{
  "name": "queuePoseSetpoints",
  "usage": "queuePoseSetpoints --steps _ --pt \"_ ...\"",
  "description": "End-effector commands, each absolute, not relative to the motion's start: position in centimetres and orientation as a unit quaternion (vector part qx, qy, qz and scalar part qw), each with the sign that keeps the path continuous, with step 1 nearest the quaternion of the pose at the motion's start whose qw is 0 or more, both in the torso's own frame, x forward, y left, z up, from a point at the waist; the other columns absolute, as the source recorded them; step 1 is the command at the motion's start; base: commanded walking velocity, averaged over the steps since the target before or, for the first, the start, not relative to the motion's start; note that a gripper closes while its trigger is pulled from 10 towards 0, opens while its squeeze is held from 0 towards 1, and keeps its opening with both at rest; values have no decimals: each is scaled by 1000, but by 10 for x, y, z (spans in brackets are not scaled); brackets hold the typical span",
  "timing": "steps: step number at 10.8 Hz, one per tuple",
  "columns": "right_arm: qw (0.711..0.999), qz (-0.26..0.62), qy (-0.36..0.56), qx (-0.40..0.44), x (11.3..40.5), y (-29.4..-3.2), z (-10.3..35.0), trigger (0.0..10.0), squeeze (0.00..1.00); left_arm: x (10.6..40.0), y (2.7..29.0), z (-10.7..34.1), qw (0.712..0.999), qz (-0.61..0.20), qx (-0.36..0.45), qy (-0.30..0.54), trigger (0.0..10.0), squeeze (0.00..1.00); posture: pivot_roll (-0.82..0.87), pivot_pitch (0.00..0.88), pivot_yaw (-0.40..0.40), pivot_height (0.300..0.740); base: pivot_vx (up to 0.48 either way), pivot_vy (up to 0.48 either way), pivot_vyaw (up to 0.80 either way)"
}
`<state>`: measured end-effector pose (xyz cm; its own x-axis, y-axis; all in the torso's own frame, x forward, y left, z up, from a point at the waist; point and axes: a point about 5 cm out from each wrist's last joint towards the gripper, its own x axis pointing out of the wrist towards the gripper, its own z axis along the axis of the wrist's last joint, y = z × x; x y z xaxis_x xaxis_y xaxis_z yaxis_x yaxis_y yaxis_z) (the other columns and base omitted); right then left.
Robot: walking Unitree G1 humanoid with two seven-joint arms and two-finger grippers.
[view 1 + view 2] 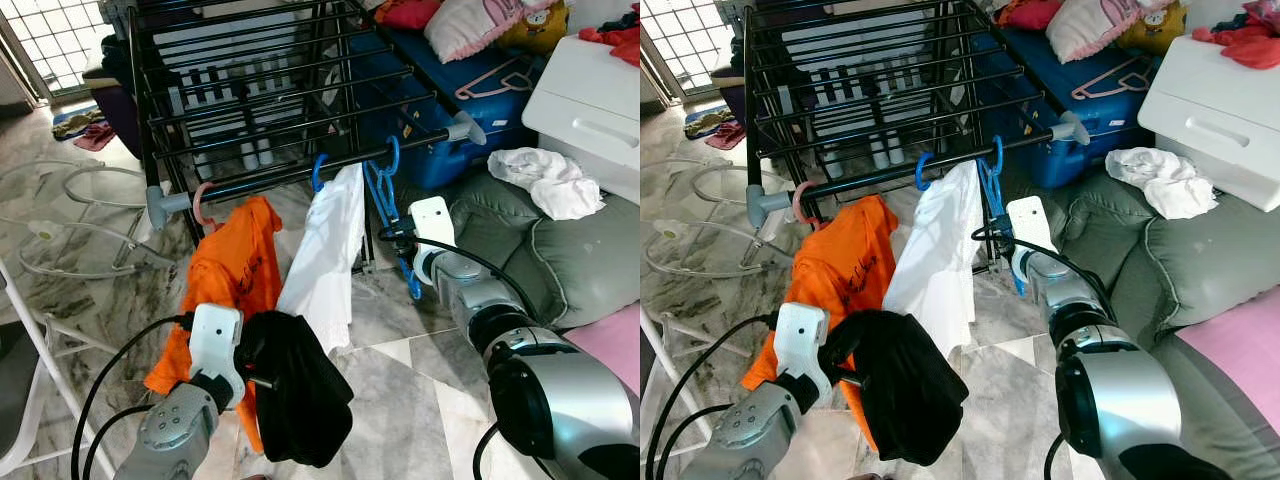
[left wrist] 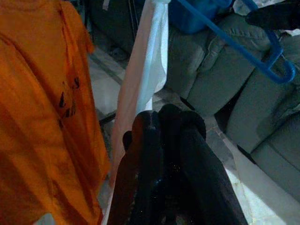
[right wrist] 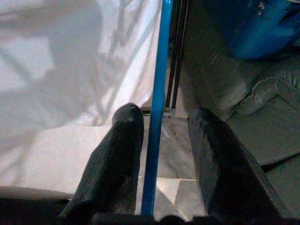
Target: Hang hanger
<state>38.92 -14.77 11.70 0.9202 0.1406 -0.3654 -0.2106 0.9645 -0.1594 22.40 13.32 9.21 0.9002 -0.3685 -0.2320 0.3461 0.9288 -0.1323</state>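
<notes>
I see my right gripper [image 3: 159, 140] with its fingers spread on either side of the blue hanger [image 1: 385, 205], which hangs by its hook from the drying rack's rail [image 1: 300, 172], just beside the white shirt [image 1: 325, 255]. My left gripper [image 1: 262, 372] pinches a black garment [image 1: 300, 400] in front of the orange shirt [image 1: 225, 275].

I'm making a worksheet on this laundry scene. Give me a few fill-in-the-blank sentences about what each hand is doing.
1. The left hand is shut on a bundle of ____ cloth.
2. The right hand has its fingers open on either side of a ____ hanger.
3. Between the orange shirt and that hanger, a ____ garment hangs from the rack bar.

Missing words: black; blue; white
</notes>
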Motion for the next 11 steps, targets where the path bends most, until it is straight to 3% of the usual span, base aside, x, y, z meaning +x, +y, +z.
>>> queuePoseSetpoints --steps 1,2,11 --pt "975 94 180 -90 392 -144 122 1176 0 224 135 99 975 -183 -40 116 10000 0 220 76 24 740 0 0 0" --pt "974 95 185 -84 391 -144 119 0 0 222 135 98 975 -186 -40 119 10000 0 220 79 26 740 0 0 0" --pt "975 76 176 -113 392 -162 124 0 0 227 126 92 971 -196 -44 127 10000 0 176 46 28 740 0 0 0"
